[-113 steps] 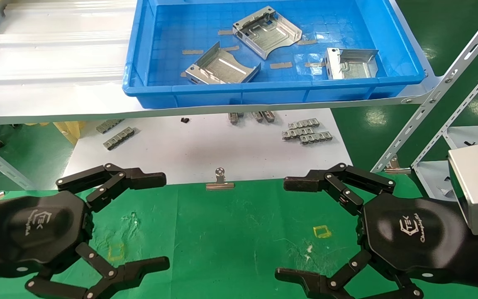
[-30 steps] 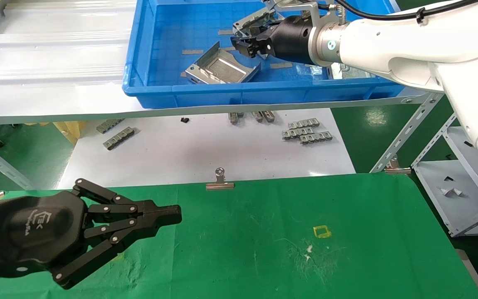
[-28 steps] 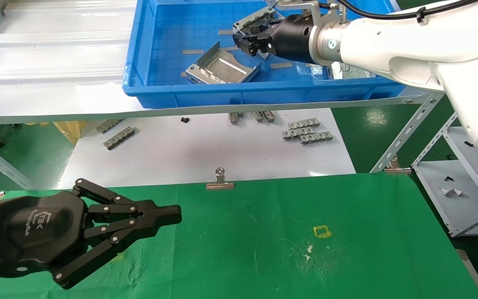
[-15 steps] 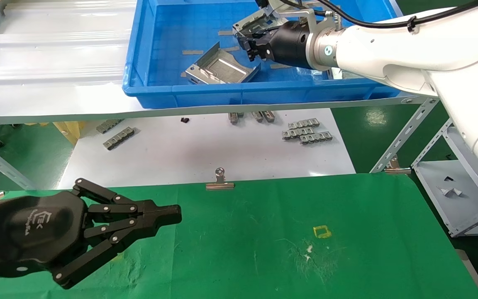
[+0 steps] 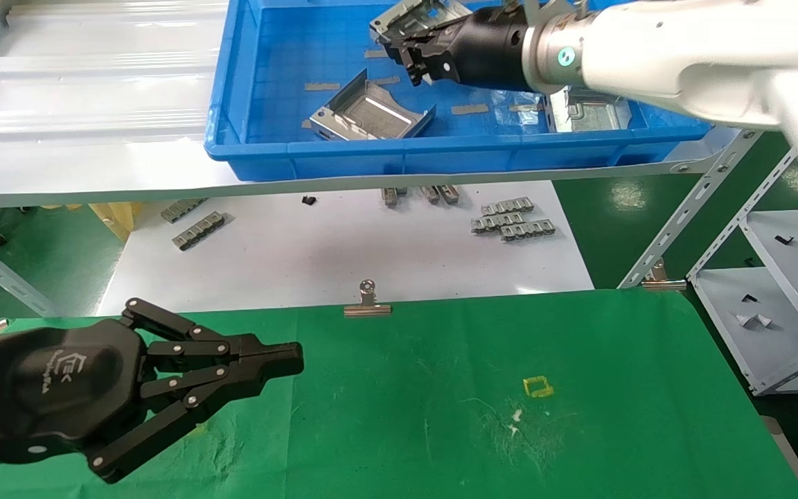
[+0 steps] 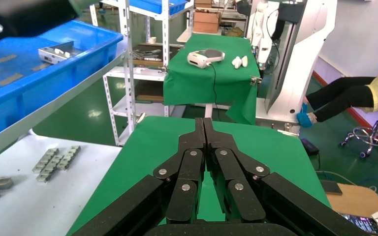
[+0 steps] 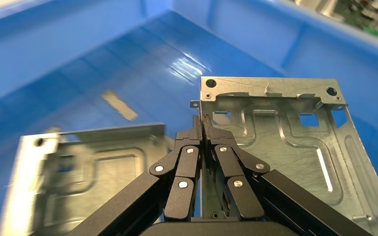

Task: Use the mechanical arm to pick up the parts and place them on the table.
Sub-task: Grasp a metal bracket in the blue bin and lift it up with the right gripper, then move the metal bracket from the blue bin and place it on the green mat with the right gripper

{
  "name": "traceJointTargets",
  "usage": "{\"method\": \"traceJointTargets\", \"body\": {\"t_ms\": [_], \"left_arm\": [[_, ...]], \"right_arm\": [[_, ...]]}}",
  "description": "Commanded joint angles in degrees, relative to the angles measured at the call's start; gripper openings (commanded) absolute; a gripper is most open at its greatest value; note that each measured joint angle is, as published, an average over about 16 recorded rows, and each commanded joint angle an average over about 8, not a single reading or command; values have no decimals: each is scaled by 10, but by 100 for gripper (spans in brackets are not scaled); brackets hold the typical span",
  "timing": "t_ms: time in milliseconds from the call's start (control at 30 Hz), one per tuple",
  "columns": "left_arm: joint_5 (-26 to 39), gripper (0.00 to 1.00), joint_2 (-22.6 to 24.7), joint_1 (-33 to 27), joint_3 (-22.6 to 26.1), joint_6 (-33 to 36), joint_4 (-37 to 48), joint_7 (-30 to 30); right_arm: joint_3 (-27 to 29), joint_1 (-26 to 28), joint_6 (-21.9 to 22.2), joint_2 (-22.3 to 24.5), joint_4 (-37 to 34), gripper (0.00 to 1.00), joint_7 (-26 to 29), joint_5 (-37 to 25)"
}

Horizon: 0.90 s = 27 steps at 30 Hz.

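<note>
Head view, left to right: the left gripper (image 5: 288, 360) is hanging pinched together and empty over the near-left of the green surface (image 5: 614, 346), parked. The right gripper (image 5: 402, 52) is reaching far across over the blue bin (image 5: 233, 83), clamped on one wall of a silver part (image 5: 406, 17) that appears raised off the bin floor. Two more parts are lying in the bin: one (image 5: 371, 111) just below the gripper, one (image 5: 589, 111) under the arm. The surface is lying well apart on the robot's side of the bin, so the carry likely pulls back toward the body.

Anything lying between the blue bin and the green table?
Head view: the white board lies between blue bin and green table, carrying grey ridged strips and a binder clip at its edge.
</note>
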Motion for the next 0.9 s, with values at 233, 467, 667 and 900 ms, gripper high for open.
{"method": "traceJointTargets", "body": {"t_ms": [233,467,667,900], "left_arm": [[0,100,0,0,0,0,0,0],[0,100,0,0,0,0,0,0],[0,100,0,0,0,0,0,0],[0,100,0,0,0,0,0,0]], "right_arm": [[35,15,-171,82,26,0,-99,63],[46,9,-325,183,84,0,-147,96],[42,-12,-431,269,153,0,-182,116],[-25,-70,-463,368,254,0,-197,160]]}}
